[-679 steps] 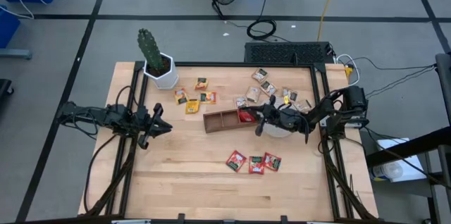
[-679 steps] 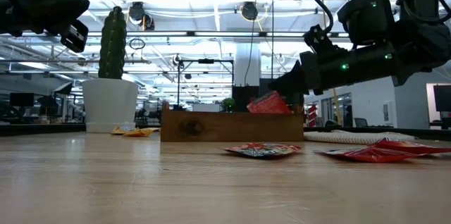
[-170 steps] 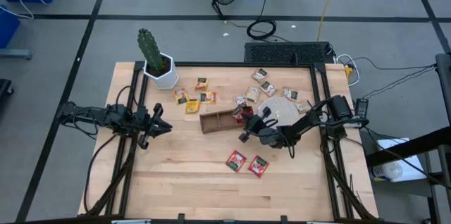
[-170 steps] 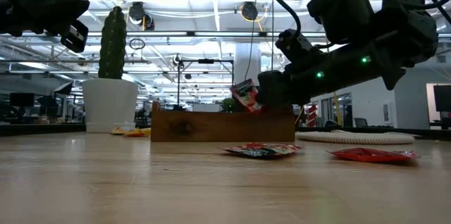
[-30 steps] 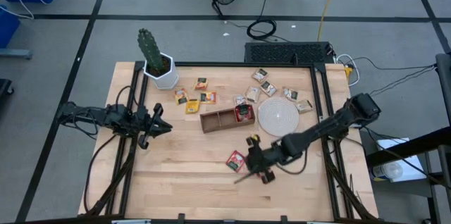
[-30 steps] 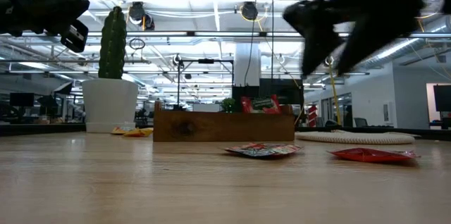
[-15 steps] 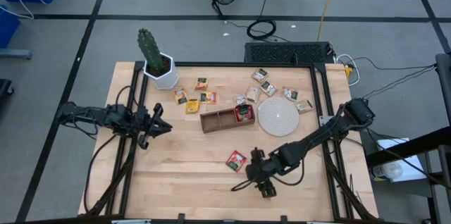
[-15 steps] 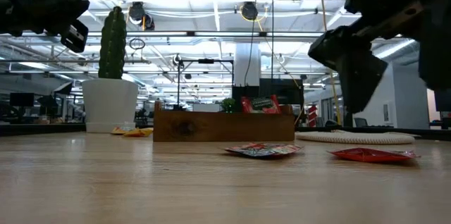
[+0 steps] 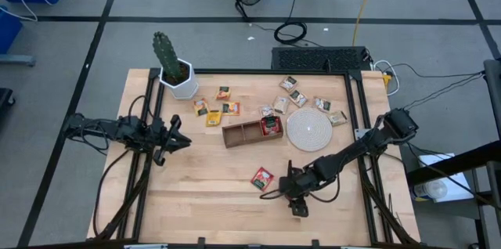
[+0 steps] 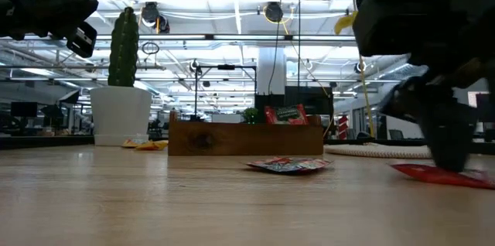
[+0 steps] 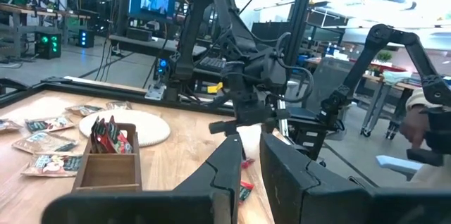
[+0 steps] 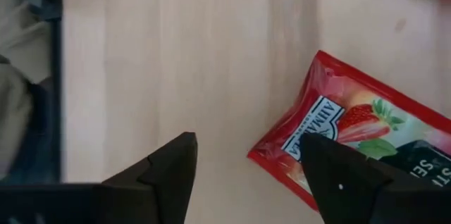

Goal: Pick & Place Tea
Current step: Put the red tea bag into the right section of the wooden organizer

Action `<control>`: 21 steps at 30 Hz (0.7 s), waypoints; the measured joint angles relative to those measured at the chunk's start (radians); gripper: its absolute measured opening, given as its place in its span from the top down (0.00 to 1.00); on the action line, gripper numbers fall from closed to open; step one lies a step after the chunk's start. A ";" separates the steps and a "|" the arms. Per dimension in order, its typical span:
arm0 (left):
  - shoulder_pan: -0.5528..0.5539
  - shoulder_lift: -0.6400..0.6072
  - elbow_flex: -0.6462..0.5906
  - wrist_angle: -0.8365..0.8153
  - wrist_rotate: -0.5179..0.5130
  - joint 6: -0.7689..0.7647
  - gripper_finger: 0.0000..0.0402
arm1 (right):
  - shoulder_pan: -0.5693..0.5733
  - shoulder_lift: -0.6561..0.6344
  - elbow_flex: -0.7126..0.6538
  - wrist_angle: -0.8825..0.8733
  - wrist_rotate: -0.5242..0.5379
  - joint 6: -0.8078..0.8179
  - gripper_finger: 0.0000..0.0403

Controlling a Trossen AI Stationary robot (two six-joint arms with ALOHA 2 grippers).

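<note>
R gripper sits low at lower centre of the high view, fingers spread apart w/ nothing between them. In the R wrist view a red tea sachet lies flat on the table, one finger at its edge; in the low view it shows at lower right, under the arm. A second red sachet lies just left of the gripper. Further back, centre frame, the wooden tray holds red sachets upright in its right-hand compartment. Whitish disc sits just right of the tray. Tan sachets and yellow-orange ones are scattered behind. Cactus pot at upper left. L gripper waits at the left table edge, fingers parted.
</note>
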State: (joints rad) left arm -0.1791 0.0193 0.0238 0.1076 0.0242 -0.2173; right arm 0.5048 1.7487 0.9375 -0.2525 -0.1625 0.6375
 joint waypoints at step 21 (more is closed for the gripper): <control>0.000 0.000 0.000 0.000 0.000 0.000 0.86 | -0.067 -0.124 -0.007 -0.730 0.184 0.255 0.61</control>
State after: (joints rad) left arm -0.1791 0.0194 0.0238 0.1074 0.0242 -0.2173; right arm 0.4378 1.6245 0.9302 -0.9829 0.0219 0.8929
